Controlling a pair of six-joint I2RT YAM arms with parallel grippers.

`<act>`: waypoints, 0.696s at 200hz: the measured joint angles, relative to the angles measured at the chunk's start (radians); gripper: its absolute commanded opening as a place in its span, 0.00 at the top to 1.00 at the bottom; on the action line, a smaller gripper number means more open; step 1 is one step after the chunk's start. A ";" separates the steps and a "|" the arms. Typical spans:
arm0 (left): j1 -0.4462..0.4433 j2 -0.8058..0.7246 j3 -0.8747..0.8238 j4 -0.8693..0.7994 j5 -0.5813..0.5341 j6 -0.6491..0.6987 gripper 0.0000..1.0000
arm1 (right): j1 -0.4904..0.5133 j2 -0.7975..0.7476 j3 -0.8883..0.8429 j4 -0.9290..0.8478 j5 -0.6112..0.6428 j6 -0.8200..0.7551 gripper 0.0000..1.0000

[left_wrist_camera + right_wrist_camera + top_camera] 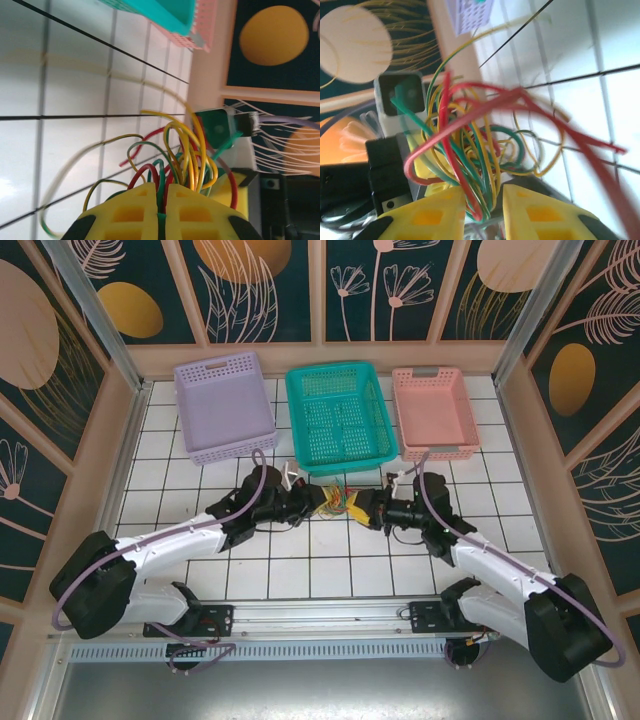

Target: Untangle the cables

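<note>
Cables at mid-desk, a knot of red, green and yellow loops strung between two sets of fingers. Sits just in front of the teal basket, with the lilac basket and pink basket flanking at the back of the white tiled desk. Left fingers pressed almost together, clamping green and red strands at the tips. Right fingers standing partly apart, clear gap between, strands running through it; cannot tell whether any strand is truly gripped there. Loose yellow and red loops fanning out over the tiles.
</note>
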 measured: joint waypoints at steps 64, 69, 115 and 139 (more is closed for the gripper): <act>0.010 -0.002 0.018 -0.220 -0.047 0.336 1.00 | -0.002 0.077 0.377 -0.529 0.139 -0.404 0.49; 0.010 -0.003 0.024 -0.232 -0.050 0.361 1.00 | 0.006 0.090 0.399 -0.545 0.151 -0.421 0.48; 0.010 -0.028 0.053 -0.264 -0.068 0.498 1.00 | 0.127 0.301 0.506 -0.624 0.232 -0.461 0.43; 0.010 -0.029 0.053 -0.264 -0.071 0.519 1.00 | 0.183 0.377 0.531 -0.620 0.251 -0.455 0.43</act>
